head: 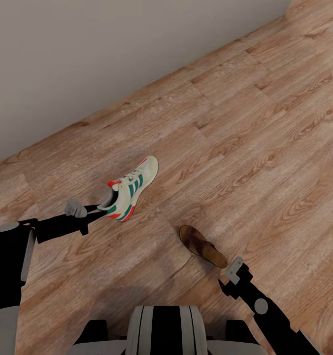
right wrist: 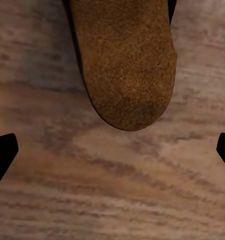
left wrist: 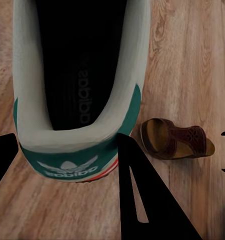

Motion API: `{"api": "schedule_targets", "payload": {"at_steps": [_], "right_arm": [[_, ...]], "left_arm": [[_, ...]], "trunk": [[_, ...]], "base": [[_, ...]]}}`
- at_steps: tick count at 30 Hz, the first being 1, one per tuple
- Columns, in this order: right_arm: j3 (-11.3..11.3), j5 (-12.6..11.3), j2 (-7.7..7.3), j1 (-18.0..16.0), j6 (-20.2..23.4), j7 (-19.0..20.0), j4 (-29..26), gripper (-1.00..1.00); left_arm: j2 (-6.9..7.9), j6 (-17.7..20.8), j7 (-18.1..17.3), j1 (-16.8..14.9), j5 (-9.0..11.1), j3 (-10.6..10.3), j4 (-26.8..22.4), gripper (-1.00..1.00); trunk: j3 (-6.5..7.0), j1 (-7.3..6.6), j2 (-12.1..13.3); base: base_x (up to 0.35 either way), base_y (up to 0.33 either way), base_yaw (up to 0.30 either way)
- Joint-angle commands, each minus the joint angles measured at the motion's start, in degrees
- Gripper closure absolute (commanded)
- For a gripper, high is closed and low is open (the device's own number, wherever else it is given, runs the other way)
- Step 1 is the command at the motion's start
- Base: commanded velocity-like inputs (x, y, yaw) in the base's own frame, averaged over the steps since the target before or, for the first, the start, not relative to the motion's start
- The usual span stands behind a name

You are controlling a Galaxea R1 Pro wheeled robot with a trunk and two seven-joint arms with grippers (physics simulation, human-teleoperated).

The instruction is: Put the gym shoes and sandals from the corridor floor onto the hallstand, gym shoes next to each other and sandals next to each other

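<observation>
Wood-grain planks of the corridor floor (head: 265,148) run up to a plain grey wall (head: 87,59) at the back. On the left side, the left tool (head: 103,209) reaches to the heel of one gym shoe (head: 131,190), which is held up off the floor with its toe pointing away toward the wall. In the left wrist view the two dark fingers (left wrist: 142,195) stand on both sides of the heel collar of the shoe (left wrist: 77,100), closed on it. More to the right, one sandal (head: 202,246) lies on the floor, near the shoe but apart from it. The right tool (head: 230,276) hovers just beside the end of the sandal, and its fingers (right wrist: 3,155) are spread wide with nothing between them.

I judge that the left grip can fail: the heel collar is soft and rounded, so the shoe may slip or turn while held up. The right tool may only push the sandal (right wrist: 125,60) along the floor, because the footbed is flat and low.

The head view gives the whole layout of both arms. The left wrist view also shows the sandal (left wrist: 175,140) behind the shoe, with its strap pattern, and the right wrist view shows the suede grain of the footbed.
</observation>
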Motion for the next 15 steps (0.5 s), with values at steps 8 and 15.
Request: {"api": "schedule_targets", "payload": {"at_steps": [8,15], "right_arm": [[-0.19,0.52,-0.10,-1.53,0.88,0.17,-0.21,-1.00],[-0.27,0.51,-0.07,-3.73,0.98,0.15,-0.21,-1.00]], "left_arm": [[-0.10,0.57,-0.46,0.02,-0.41,0.05,-0.06,1.00],[-0.10,0.58,-0.44,0.04,-0.41,-0.05,-0.06,1.00]], "trunk": [[-0.03,-0.01,-0.01],[-0.03,-0.01,-0.01]], "base": [[0.000,0.000,0.000],[0.000,0.000,0.000]]}}
